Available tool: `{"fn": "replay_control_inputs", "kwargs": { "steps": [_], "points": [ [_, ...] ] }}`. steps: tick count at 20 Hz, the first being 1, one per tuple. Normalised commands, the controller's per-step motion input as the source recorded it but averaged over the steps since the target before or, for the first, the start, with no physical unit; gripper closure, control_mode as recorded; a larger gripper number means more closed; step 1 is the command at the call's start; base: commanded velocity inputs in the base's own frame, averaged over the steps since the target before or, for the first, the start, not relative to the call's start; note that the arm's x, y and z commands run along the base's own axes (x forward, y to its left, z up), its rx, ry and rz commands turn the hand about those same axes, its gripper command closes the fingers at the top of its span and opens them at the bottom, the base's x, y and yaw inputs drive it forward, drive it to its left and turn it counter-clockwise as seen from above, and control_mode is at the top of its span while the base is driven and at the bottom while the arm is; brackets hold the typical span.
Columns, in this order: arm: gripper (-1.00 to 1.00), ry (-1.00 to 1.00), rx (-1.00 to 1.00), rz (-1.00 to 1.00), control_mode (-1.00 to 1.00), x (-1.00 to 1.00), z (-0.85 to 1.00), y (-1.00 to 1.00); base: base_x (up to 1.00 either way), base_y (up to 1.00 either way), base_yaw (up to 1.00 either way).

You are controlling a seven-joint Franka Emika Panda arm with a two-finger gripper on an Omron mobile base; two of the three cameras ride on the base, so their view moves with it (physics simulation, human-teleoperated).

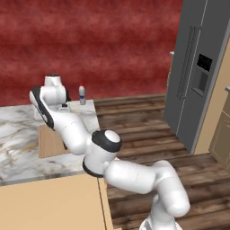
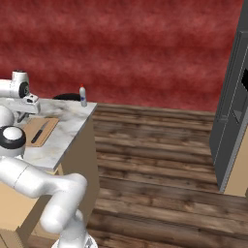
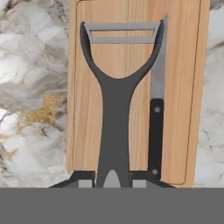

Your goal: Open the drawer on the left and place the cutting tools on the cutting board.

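Peeler (image 3: 114, 109) | light, stiff, slim | we hold its handle end in the closed tool (image 3: 113, 177) | over board (image 3: 183, 87), beside knife (image 3: 156, 127)

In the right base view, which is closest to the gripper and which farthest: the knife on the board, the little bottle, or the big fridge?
1. Knife: on the cutting board, just below the gripper.
2. Bottle: at the counter's back corner, to the right.
3. Fridge: far right, across the floor.

Standing behind the white-and-gold veined marble counter (image 1: 18, 130): a mottled deep-red wall (image 1: 99, 45). Running across the room: dark brown wooden plank floor (image 2: 155, 160). Rising at right: a tall grey steel refrigerator (image 1: 197, 67), beside light-tan cabinet fronts (image 1: 222, 134).
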Motion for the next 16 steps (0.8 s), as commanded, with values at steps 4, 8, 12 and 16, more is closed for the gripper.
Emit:
{"fn": "replay_control_inputs", "kwargs": {
  "steps": [4, 8, 12, 16],
  "points": [
    [1.0, 0.0, 0.0, -0.02, -1.0, 0.12, -0.33, 0.02, 0.0, 0.0, 0.0],
    [1.0, 0.01, 0.0, -0.04, -1.0, 0.11, -0.34, 0.13, 0.0, 0.0, 0.0],
    [1.0, 0.01, 0.0, -0.04, -1.0, 0.07, -0.43, 0.21, 0.0, 0.0, 0.0],
    [1.0, 0.0, 0.0, -0.03, -1.0, 0.02, -0.44, 0.29, 0.0, 0.0, 0.0]
  ]
}}
